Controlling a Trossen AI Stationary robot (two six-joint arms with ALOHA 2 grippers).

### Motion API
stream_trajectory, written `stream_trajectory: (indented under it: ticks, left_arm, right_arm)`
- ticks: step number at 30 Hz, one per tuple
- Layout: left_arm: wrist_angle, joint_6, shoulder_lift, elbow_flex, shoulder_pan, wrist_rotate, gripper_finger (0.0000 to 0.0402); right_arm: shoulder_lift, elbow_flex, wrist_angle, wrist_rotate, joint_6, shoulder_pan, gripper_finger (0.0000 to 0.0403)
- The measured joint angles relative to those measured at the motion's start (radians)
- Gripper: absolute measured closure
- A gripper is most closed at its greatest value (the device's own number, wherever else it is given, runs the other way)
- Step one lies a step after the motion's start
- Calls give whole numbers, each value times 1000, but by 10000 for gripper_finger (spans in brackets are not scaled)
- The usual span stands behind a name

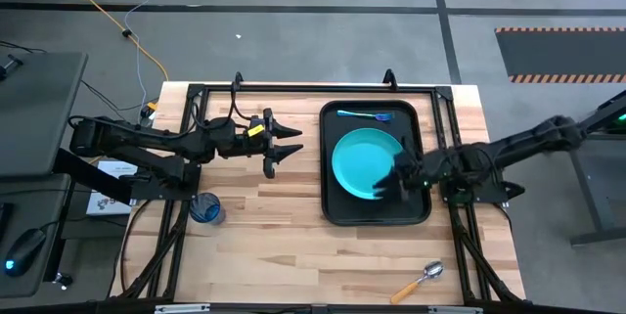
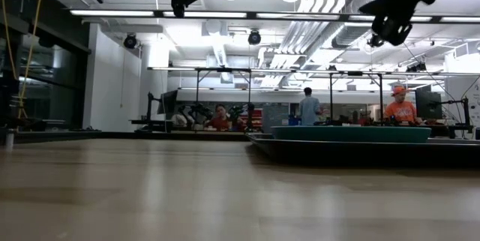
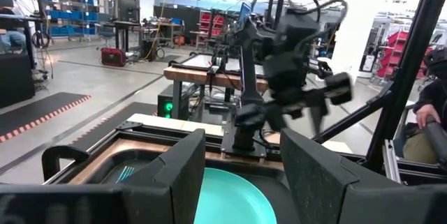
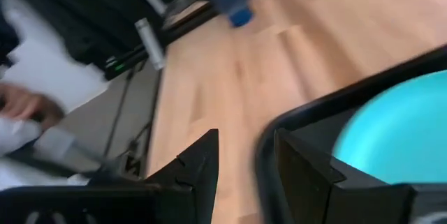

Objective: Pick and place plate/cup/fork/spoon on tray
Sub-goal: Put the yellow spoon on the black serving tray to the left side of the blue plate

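Note:
The turquoise plate (image 1: 360, 160) lies flat inside the black tray (image 1: 331, 206) at the table's right middle. It also shows in the low view (image 2: 351, 133) and the left wrist view (image 3: 230, 197). A blue utensil (image 1: 365, 114) lies at the tray's far end. The dark-blue cup (image 1: 205, 208) stands upright on the table at the left. A spoon with an orange handle (image 1: 421, 279) lies near the front edge. My right gripper (image 1: 391, 179) is open and empty, raised above the plate's right side (image 4: 241, 155). My left gripper (image 1: 286, 146) is open and empty, raised left of the tray (image 3: 241, 175).
A black metal frame (image 1: 313, 87) runs along the table's far and side edges. Bare wood lies between the cup and the tray (image 1: 274, 216). People show in the room behind the table in the low view (image 2: 401, 106).

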Motion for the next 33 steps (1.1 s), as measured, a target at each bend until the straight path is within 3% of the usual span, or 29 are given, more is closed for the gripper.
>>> stream_trajectory:
  ticks: [11, 16, 19, 28, 33]
  left_arm:
    - [2, 0, 0, 0, 0, 0, 225]
    - [2, 0, 0, 0, 0, 0, 224]
    - [2, 0, 0, 0, 0, 0, 225]
    - [1, 9, 0, 0, 0, 0, 227]
    - [1, 24, 0, 0, 0, 0, 227]
  right_arm:
    - [174, 0, 193, -6, 83, 232, 272]
    - [272, 68, 162, -19, 148, 317, 272]
    - [339, 178, 20, -19, 190, 366, 272]
    - [635, 577, -680, -11, 481, 534, 272]
    - [773, 655, -781, -47, 558, 611, 272]
